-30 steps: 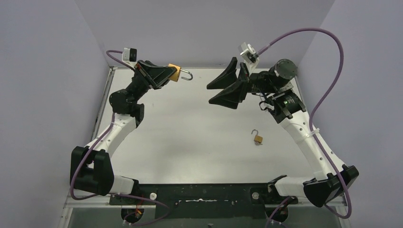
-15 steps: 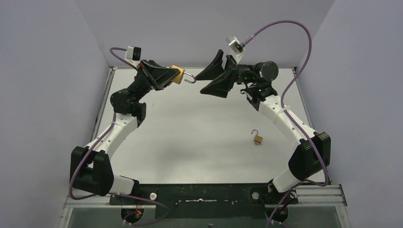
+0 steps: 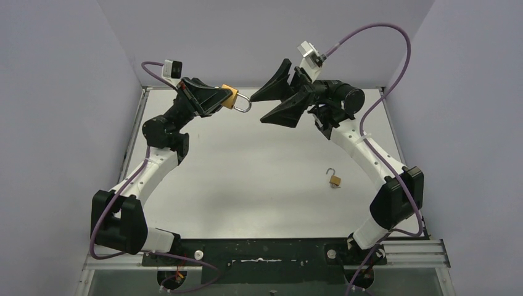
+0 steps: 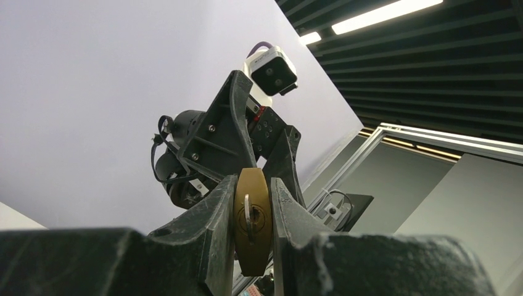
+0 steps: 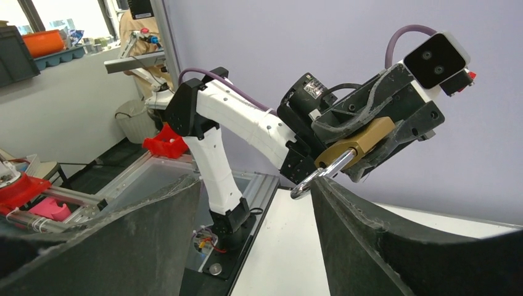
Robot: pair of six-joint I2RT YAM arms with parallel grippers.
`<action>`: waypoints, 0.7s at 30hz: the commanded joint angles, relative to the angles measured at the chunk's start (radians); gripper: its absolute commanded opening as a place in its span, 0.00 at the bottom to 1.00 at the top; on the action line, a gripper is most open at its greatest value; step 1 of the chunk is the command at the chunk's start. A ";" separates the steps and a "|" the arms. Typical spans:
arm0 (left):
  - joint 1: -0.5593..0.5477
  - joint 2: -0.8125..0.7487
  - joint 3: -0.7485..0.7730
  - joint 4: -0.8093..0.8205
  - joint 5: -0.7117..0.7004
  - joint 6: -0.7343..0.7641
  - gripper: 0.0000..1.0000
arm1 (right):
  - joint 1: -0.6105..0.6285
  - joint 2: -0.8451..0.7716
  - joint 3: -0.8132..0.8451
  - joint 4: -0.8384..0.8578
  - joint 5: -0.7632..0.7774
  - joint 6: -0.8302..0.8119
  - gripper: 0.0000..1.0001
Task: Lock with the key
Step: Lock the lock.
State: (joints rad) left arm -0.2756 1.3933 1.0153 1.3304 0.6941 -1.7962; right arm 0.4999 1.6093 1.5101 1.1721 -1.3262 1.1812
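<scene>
My left gripper (image 3: 227,97) is shut on a brass padlock (image 3: 230,98), held high above the table's far left. The silver shackle (image 3: 243,104) points right. In the left wrist view the padlock (image 4: 253,237) stands clamped between both fingers, with a small silver key (image 4: 247,213) in its keyhole facing the camera. My right gripper (image 3: 256,110) is open just right of the shackle. In the right wrist view the shackle (image 5: 311,179) touches the tip of the right-hand finger (image 5: 345,216), and the padlock body (image 5: 358,145) sits in the left gripper beyond. Nothing lies between the right gripper's (image 5: 255,182) fingers.
A second, small brass padlock (image 3: 333,179) with its shackle open lies on the white table (image 3: 259,179), right of centre. Pale lavender walls close in on the left, back and right. Purple cables loop above both arms.
My right arm has swung left and forward, bringing its open fingers up to the shackle, and the jaws have spread a little. My left gripper has edged right with the padlock.
</scene>
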 commanded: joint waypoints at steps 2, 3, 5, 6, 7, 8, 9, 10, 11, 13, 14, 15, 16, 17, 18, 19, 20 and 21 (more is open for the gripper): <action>-0.004 -0.011 0.052 0.066 -0.018 -0.004 0.00 | 0.022 0.026 0.044 0.038 0.009 0.006 0.68; -0.004 -0.012 0.052 0.066 -0.018 -0.005 0.00 | 0.020 0.025 0.043 0.036 0.015 0.002 0.68; -0.003 -0.014 0.050 0.066 -0.016 -0.003 0.00 | 0.011 0.021 0.037 0.013 0.036 -0.015 0.69; -0.003 -0.015 0.049 0.066 -0.016 -0.002 0.00 | 0.007 0.018 0.034 -0.006 0.045 -0.029 0.69; -0.003 -0.015 0.049 0.066 -0.017 -0.001 0.00 | 0.006 0.017 0.031 -0.027 0.052 -0.043 0.68; -0.002 -0.016 0.050 0.064 -0.016 -0.002 0.00 | 0.006 0.014 0.029 -0.039 0.059 -0.054 0.68; -0.002 -0.016 0.050 0.064 -0.016 0.000 0.00 | 0.009 0.015 0.028 -0.045 0.062 -0.058 0.68; -0.002 -0.016 0.048 0.065 -0.016 0.000 0.00 | 0.012 0.017 0.029 -0.046 0.066 -0.055 0.67; -0.002 -0.017 0.048 0.065 -0.016 0.001 0.00 | 0.017 0.020 0.032 -0.043 0.066 -0.047 0.66; -0.002 -0.017 0.047 0.065 -0.016 0.003 0.00 | 0.030 0.029 0.044 -0.042 0.063 -0.029 0.65; -0.002 -0.016 0.046 0.065 -0.018 0.004 0.00 | 0.037 0.034 0.051 -0.039 0.061 -0.021 0.63; -0.002 -0.017 0.046 0.064 -0.019 0.004 0.00 | 0.044 0.039 0.059 -0.041 0.060 -0.017 0.63; -0.002 -0.017 0.045 0.065 -0.019 0.004 0.00 | 0.049 0.043 0.062 -0.040 0.060 -0.013 0.62; -0.003 -0.018 0.045 0.065 -0.019 0.004 0.00 | 0.054 0.046 0.064 -0.037 0.061 -0.009 0.61; -0.002 -0.019 0.045 0.064 -0.019 0.004 0.00 | 0.057 0.050 0.066 -0.039 0.061 -0.006 0.60; -0.002 -0.020 0.045 0.065 -0.019 0.004 0.00 | 0.059 0.054 0.070 -0.042 0.062 0.000 0.59; -0.002 -0.020 0.046 0.065 -0.019 0.004 0.00 | 0.061 0.059 0.072 -0.037 0.062 0.006 0.58; -0.002 -0.020 0.044 0.065 -0.019 0.003 0.00 | 0.063 0.062 0.071 -0.026 0.065 0.015 0.58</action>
State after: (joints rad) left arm -0.2756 1.3933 1.0153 1.3365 0.7048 -1.7958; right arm 0.5457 1.6623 1.5337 1.1049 -1.2930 1.1694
